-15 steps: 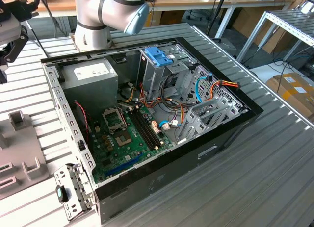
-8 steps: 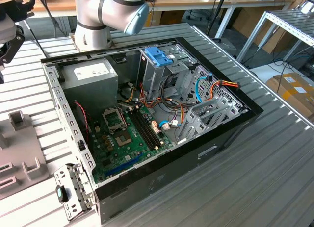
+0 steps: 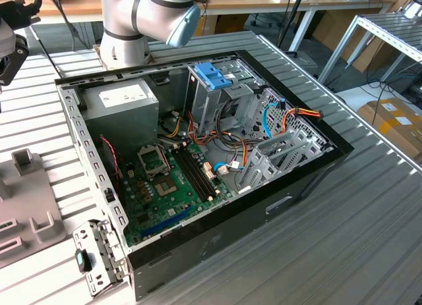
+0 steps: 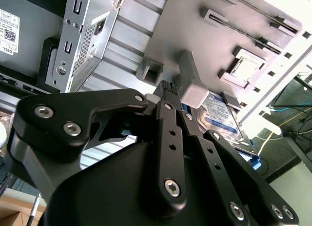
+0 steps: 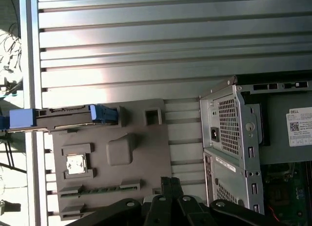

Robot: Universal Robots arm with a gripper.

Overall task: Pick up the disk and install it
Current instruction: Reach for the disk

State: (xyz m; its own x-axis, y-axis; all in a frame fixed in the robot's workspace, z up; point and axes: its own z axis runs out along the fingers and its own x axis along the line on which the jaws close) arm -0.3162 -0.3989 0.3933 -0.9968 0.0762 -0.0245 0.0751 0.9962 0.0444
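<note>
The disk [image 5: 63, 117] stands on its edge in a slot of a grey fixture tray [image 5: 146, 153], with blue rails at both ends. Its white and blue label [image 4: 220, 113] shows in the second wrist view, past a raised grey block of the tray. My gripper [image 5: 170, 183] hovers over the tray's near side, a good hand's width from the disk and touching nothing. Its black fingers [image 4: 168, 92] are pressed together, shut, with nothing between them.
The open computer case [image 3: 310, 180] lies on a ribbed metal table [image 3: 369, 239], beside the tray [image 3: 23, 206]. Inside are a grey power-supply box [image 3: 122, 104], a blue latch on a metal cage [image 3: 212, 74], the motherboard and loose cables. The arm's base [image 3: 125, 35] stands behind the case.
</note>
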